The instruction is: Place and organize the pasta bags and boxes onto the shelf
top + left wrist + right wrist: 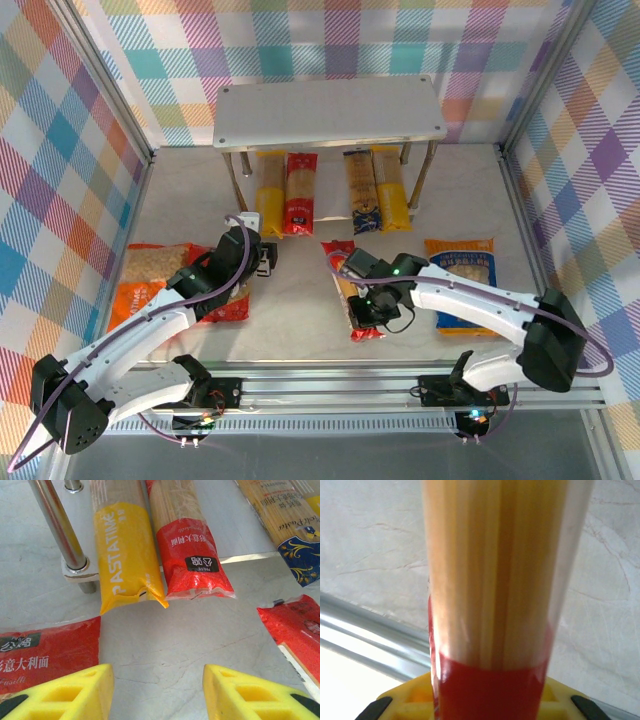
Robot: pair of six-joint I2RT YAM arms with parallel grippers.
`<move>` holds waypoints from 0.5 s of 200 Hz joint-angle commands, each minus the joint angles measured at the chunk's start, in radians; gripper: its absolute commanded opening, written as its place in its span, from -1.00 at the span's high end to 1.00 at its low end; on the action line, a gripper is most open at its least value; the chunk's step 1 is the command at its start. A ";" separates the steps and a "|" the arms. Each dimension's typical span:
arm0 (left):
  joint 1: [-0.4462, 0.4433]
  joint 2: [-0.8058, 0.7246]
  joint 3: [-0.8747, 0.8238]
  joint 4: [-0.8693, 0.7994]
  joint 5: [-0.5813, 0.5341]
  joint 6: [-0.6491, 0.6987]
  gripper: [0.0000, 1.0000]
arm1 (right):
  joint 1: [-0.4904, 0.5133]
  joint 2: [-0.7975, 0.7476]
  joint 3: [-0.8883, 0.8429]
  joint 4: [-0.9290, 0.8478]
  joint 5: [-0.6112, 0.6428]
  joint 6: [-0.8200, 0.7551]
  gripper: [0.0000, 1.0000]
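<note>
The loose red spaghetti pack [347, 285] is held off the table by the right gripper at the middle of the top view, at 6 o'clock from the shelf [330, 110] and well apart from it, its long axis running roughly 12 to 6. The right gripper [372, 305] sits over its near half. In the right wrist view the pack [495, 605] runs straight up between the yellow pads, red end nearest the wrist, and the jaws appear pinched on its sides.

The step in hand is judged to be the pick-up of this fifth long pack. The next move calls for a carry toward 12 o'clock and a low, lengthwise entry under the top plate.

On the lower board lie a yellow pack [268, 185], a red pack [300, 195], a dark blue pack [360, 195] and a second yellow pack [392, 190]. The gap between the red and dark blue ones looks like the likeliest slot.

The left gripper [157, 680] hovers at 10 o'clock from the held pack, fingers spread over bare table, gripping nothing.

The blue bag [462, 285] lies at 3 o'clock, the red bag [225, 305] and orange bag [148, 275] at 9 o'clock, all on the table.
</note>
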 commanded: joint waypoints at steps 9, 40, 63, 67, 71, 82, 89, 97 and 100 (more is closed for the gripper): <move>0.000 0.001 0.037 -0.013 -0.017 -0.003 0.00 | 0.000 -0.100 0.064 -0.001 -0.015 -0.024 1.00; 0.000 0.000 0.037 -0.013 -0.008 -0.005 0.00 | -0.017 -0.109 0.148 -0.010 0.051 -0.036 1.00; 0.000 -0.004 0.037 -0.016 0.000 -0.005 0.00 | -0.063 -0.051 0.224 0.003 0.069 -0.063 1.00; 0.001 -0.006 0.036 -0.014 0.001 -0.006 0.00 | -0.073 -0.038 0.238 0.006 0.073 -0.071 1.00; 0.000 -0.007 0.034 -0.016 0.001 -0.006 0.00 | -0.085 -0.021 0.254 0.008 0.077 -0.080 1.00; 0.000 -0.011 0.034 -0.017 0.004 -0.006 0.00 | -0.116 0.027 0.303 0.009 0.100 -0.109 1.00; 0.001 -0.015 0.035 -0.021 0.004 -0.005 0.00 | -0.142 0.060 0.332 0.011 0.109 -0.131 1.00; 0.000 -0.021 0.035 -0.027 0.004 -0.005 0.00 | -0.170 0.099 0.368 0.020 0.118 -0.157 1.00; 0.001 -0.022 0.034 -0.028 0.004 -0.006 0.00 | -0.181 0.114 0.383 0.025 0.119 -0.165 1.00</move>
